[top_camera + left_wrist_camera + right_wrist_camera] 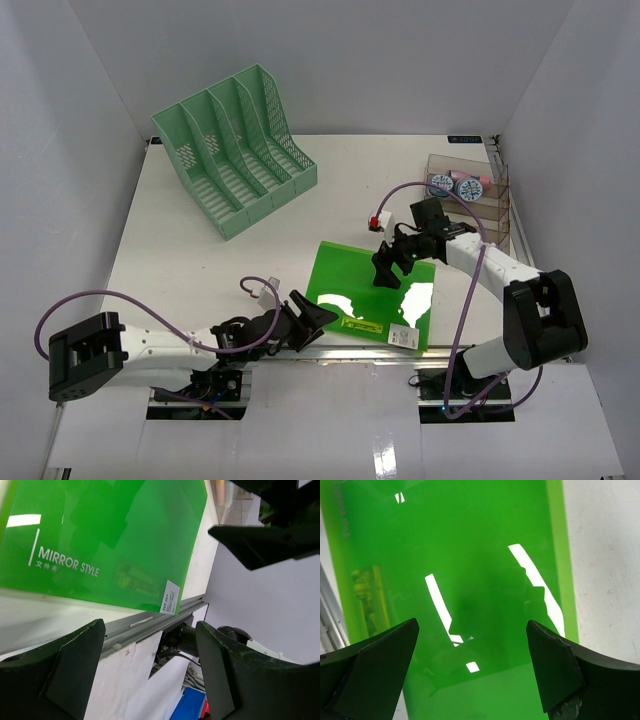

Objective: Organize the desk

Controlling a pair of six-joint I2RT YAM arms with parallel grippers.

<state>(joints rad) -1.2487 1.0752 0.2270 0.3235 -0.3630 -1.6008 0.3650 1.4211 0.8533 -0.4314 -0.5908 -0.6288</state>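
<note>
Glossy green plastic folder (pixel 375 295) is laid flat at near centre of the large flat white table (pixel 200 250), its near edge run up to the silver front rail (pixel 145 625). Judgement: that edge position gives a way under the sheet, which lies too flat to be pinched from above.

Left claw (pixel 322 318) is held low at the folder's near-left corner, jaws spread wide, nothing between them. Contact with the folder is not made.

Right claw (pixel 392 272) is hung over the folder's far part, pointed down, jaws likewise spread wide and empty. In its wrist view the gap is filled by folder surface. Likely reason: the sheet is to be pinned or slid by the right while the corner is taken by the left.

Mint-green slotted plastic file rack (pixel 235 150) is stood at far left, nothing seen in its slots; it is taken as the folder's destination. Clear acrylic organiser (pixel 478 200) holding small round rolls (pixel 452 184) is at far right, well apart from the folder.

Task is judged early: folder not yet lifted.
</note>
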